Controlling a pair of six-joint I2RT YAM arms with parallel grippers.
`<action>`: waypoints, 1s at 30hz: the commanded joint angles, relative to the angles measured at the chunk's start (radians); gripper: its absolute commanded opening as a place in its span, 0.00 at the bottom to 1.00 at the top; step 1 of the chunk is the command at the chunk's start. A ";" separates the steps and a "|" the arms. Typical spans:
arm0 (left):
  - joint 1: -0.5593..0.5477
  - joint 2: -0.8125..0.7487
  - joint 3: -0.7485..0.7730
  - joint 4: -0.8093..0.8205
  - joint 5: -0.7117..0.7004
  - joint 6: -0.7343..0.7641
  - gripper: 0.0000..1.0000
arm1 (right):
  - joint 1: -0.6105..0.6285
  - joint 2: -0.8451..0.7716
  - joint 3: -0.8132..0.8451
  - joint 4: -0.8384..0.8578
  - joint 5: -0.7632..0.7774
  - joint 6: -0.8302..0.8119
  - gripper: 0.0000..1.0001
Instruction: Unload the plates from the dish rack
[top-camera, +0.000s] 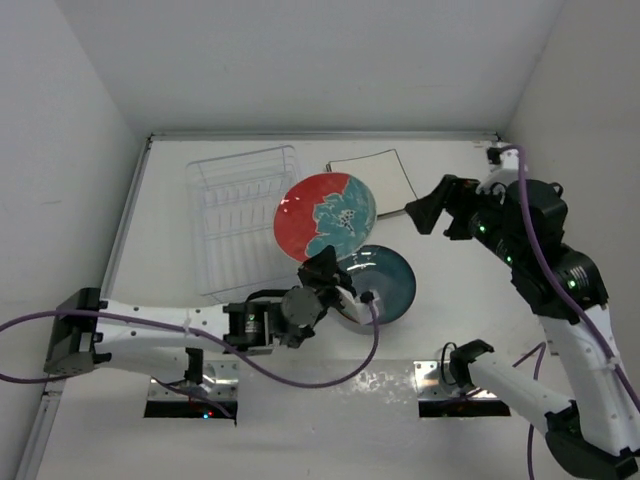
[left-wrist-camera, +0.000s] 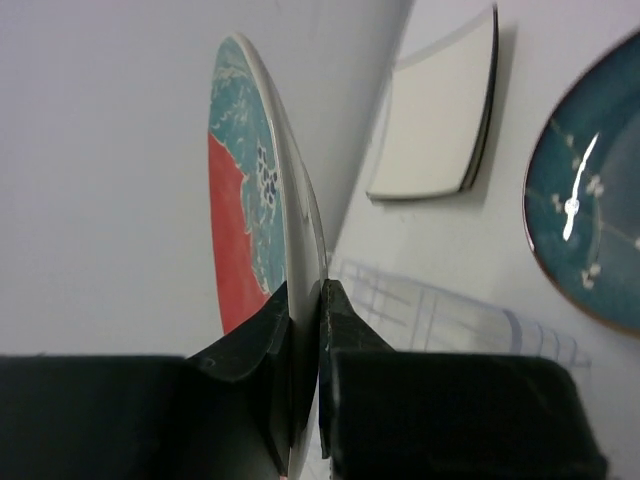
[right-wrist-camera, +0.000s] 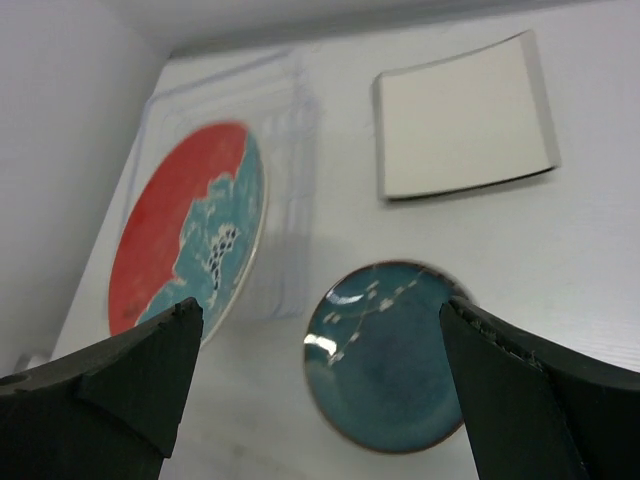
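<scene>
The left gripper (left-wrist-camera: 305, 300) is closed tight on the rim of the red plate (top-camera: 325, 215). Its two black fingers (left-wrist-camera: 255, 335) pinch the thin edge of the plate, one on each side. The red plate is round, with a big blue-green flower on it. It is lifted up and tilted, with its painted face showing from above. From above it sits over the right side of the dish rack (top-camera: 240, 215), but I cannot tell if it touches the rack. The dish rack is clear plastic and lies on the white table (top-camera: 450, 330), toward the back left. A round blue plate (top-camera: 390, 283) with little white marks lies flat on the table, just beside the left gripper. A square plate (top-camera: 368, 175), white with a dark edge, lies flat near the back, to the right of the rack. The right gripper (top-camera: 416, 220) is wide open and holds nothing. It hangs in the air near the square plate and close to the right side of the red plate.
</scene>
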 joint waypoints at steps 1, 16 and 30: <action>-0.126 -0.114 -0.066 0.520 -0.085 0.347 0.00 | -0.001 0.138 0.009 -0.021 -0.381 -0.037 0.98; -0.267 -0.061 -0.152 0.520 -0.122 0.320 0.00 | 0.001 0.170 -0.164 0.168 -0.465 0.009 0.58; -0.267 -0.053 -0.070 0.242 -0.145 0.146 0.93 | -0.072 0.196 -0.195 0.104 -0.265 -0.053 0.00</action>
